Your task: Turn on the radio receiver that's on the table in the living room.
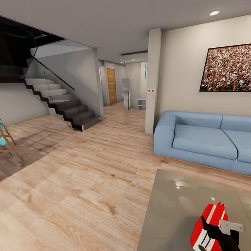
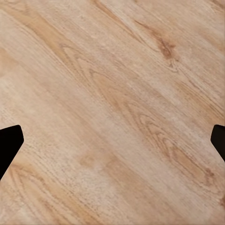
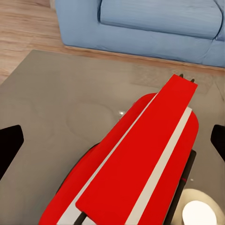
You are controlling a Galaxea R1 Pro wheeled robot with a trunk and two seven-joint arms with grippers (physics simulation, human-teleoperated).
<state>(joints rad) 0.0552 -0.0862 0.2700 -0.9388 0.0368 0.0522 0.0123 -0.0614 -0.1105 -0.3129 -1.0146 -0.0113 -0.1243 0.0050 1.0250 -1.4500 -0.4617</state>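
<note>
- Head view takes in the room: a wood floor, a dark staircase well beyond the sofa's far end, and a picture on the wall above the sofa.
- The blue sofa serves as landmark; the grey glossy tabletop lies just in front of it, apart from it.
- The radio rests on the tabletop, at the side away from the sofa, close to the robot. Judged from its place, the robot has pulled up so the right arm can reach it.
- The right gripper sits against the radio here, but this view does not show how its jaws stand.
- Right wrist view adds that: the jaws stand apart, a dark tip at each edge, with the radio between them, its red-and-white striped side facing the camera, sofa beyond.
- Left wrist view shows the left gripper over bare floor, jaws apart, idle by the look of it.
</note>
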